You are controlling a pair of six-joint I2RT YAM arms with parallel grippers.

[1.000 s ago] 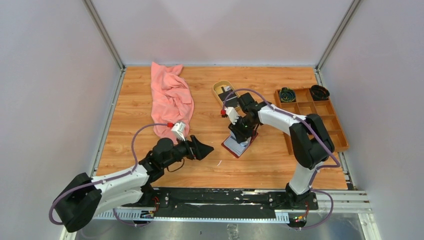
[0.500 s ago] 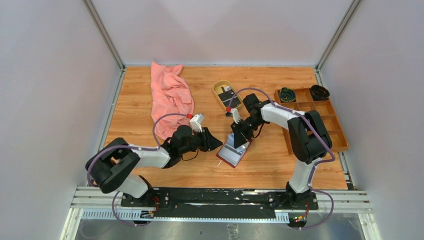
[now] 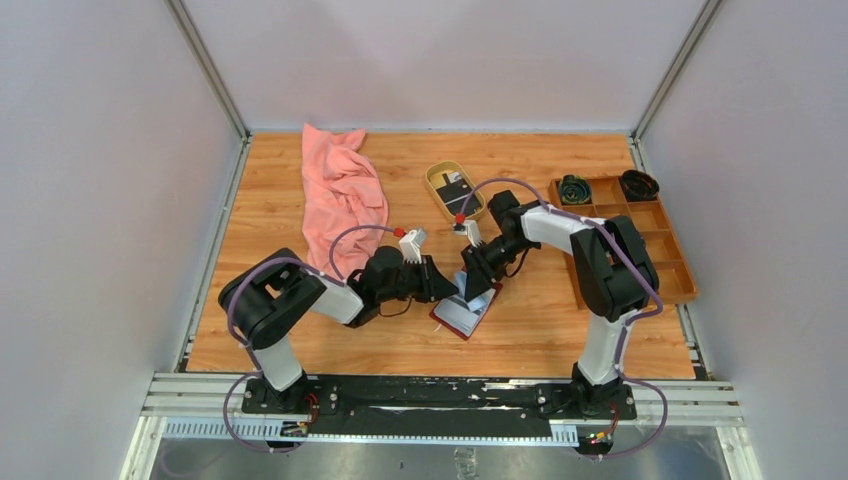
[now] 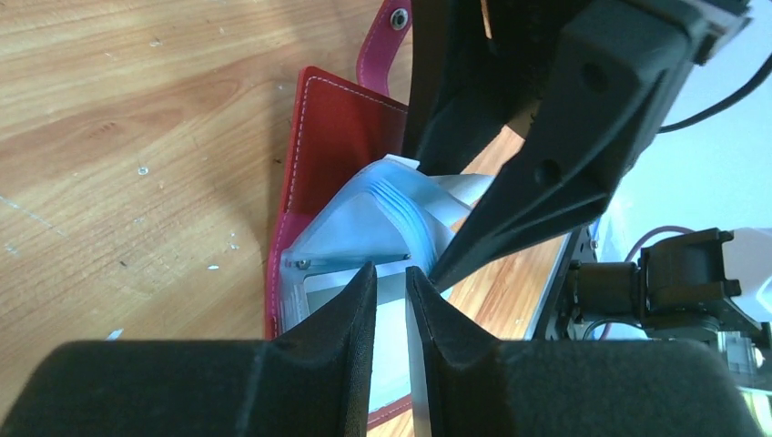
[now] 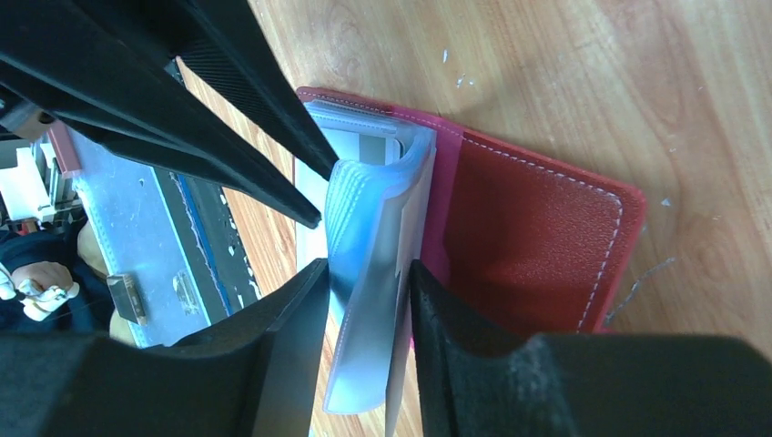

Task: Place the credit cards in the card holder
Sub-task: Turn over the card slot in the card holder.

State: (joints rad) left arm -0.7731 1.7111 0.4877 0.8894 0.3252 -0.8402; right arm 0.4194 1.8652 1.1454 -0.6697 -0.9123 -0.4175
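Two hands meet over the holder [image 3: 462,315], which lies open on the counter [image 3: 540,335] around the middle, toward the near edge. From above, we see the left hand [image 3: 447,284] reaching in from the left and the right hand [image 3: 477,272] from the far right, their tips almost touching. Other cards [image 3: 457,187] lie in the dish [image 3: 441,176] farther back, well apart from the holder, but at least one is already in.

From the left wrist, we see the red cover [image 4: 332,146] flat on the wood and a fan of clear sleeves [image 4: 387,205] rising from it. The left fingers are nearly pressed together, and what looks like one thin leaf is pinched between them. The right hand's black fingers cross just beyond.

From the right wrist, the fingers [image 5: 287,355] stand partly spread on either side of the sleeve bundle, which fills the gap. Whether they press it we cannot tell.

We judge the step to be opening one pocket for a card. To do it well, we would keep the left pinch near the leaf's edge and draw it gently aside while the right hand steadies the other sleeves. Pulling hard could lift the holder off the counter or crease the plastic. With the tips so close, each move should be small. One hand must then let go to fetch a card.
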